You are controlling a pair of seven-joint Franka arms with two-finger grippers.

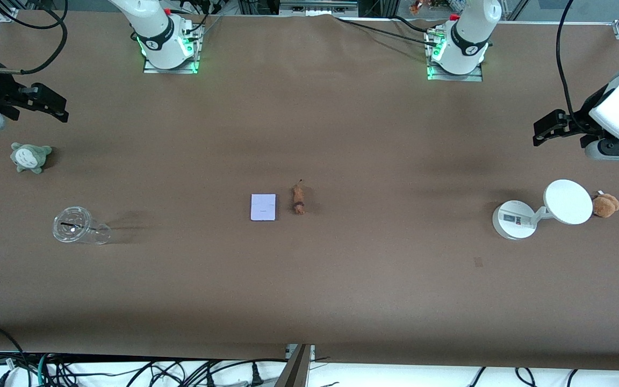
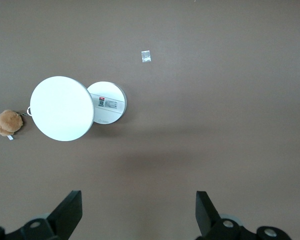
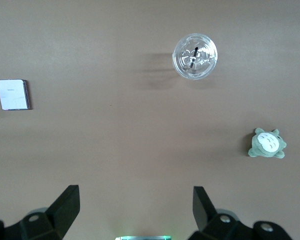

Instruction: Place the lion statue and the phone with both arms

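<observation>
The phone (image 1: 263, 207), a flat pale lavender rectangle, lies in the middle of the table; the right wrist view shows the phone (image 3: 13, 94) too. Right beside it, toward the left arm's end, lies the lion statue (image 1: 299, 199), a slim brown figurine with a thin tail. My right gripper (image 1: 51, 105) hangs open and empty in the air at the right arm's end of the table, its fingers (image 3: 66, 202) wide apart. My left gripper (image 1: 548, 128) hangs open and empty at the left arm's end, above the white stand, its fingers (image 2: 70, 209) wide apart.
A white round-based stand (image 1: 513, 219) with a disc (image 1: 568, 201) and a fluffy brown plush (image 1: 605, 205) sit at the left arm's end. At the right arm's end are a clear plastic cup (image 1: 76, 226) standing upright and a grey-green plush (image 1: 30, 157).
</observation>
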